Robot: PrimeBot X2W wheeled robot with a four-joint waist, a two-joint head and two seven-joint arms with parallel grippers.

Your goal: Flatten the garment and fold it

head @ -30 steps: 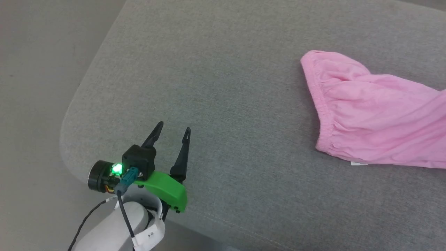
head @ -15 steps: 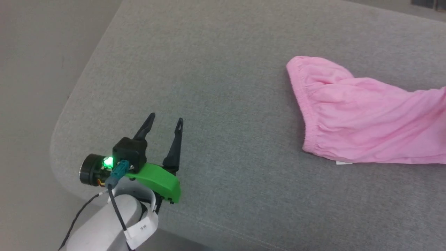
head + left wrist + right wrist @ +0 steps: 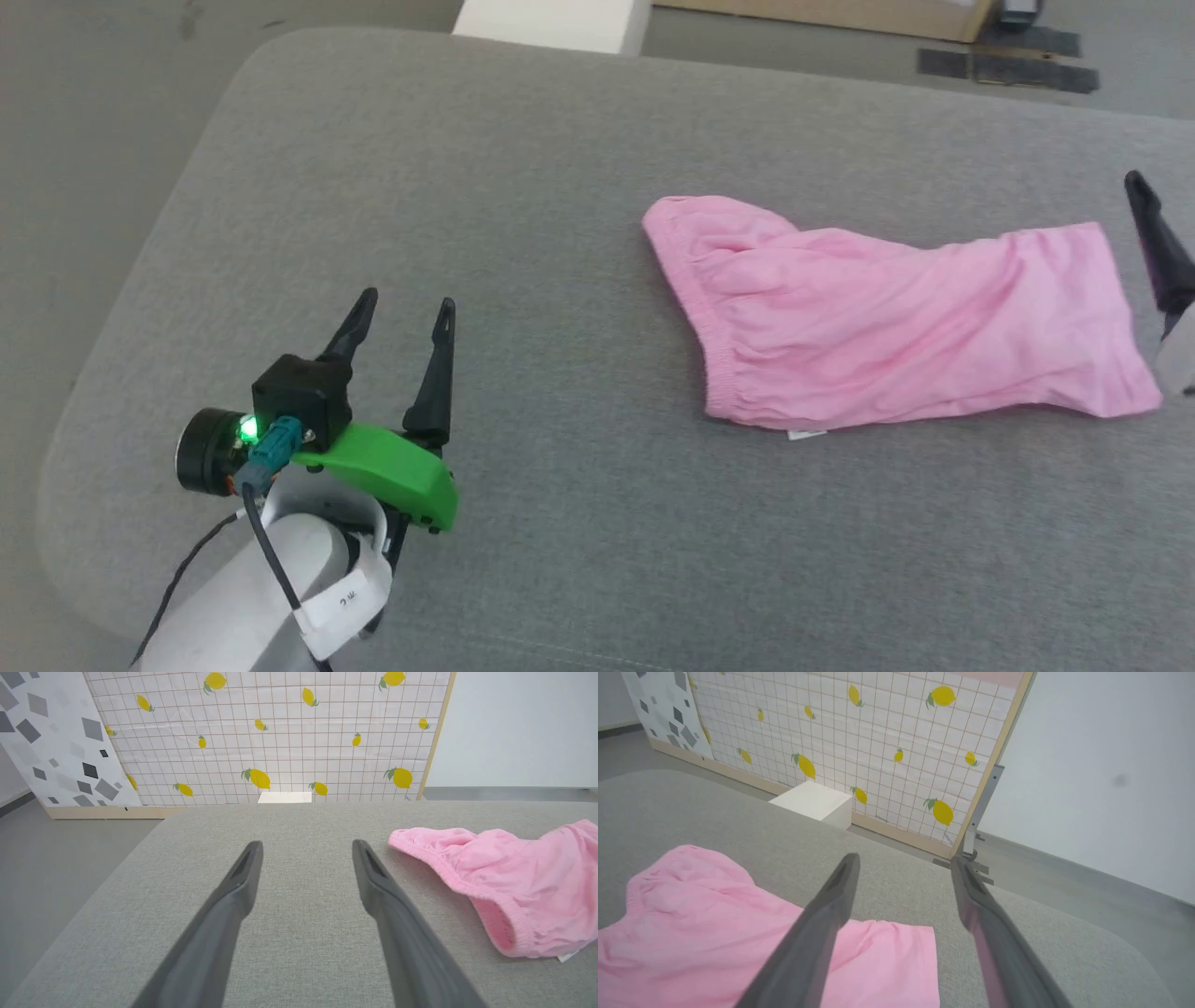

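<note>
The garment point(image 3: 896, 327) is a pair of bright pink shorts lying flat and doubled over on the grey cushion point(image 3: 560, 187), with the gathered waistband to the left and the hemmed leg end to the right. A small white tag point(image 3: 808, 434) peeks out at its near edge. My left gripper point(image 3: 410, 299) is open and empty, well left of the garment point(image 3: 514, 891). One dark finger point(image 3: 1156, 247) of my right gripper stands just beyond the hemmed end. In the right wrist view my right gripper point(image 3: 904, 858) is open above that end of the garment point(image 3: 714, 933), holding nothing.
The cushion's rounded corner point(image 3: 103, 373) and near edge drop to grey floor on the left. A white box point(image 3: 551, 19) sits on the floor past the far edge, in front of a lemon-patterned panel point(image 3: 280, 732).
The head camera has swung right and up, so the whole garment and a right finger now show. My right gripper has gone from shut to open. The left gripper has risen and moved a little sideways.
</note>
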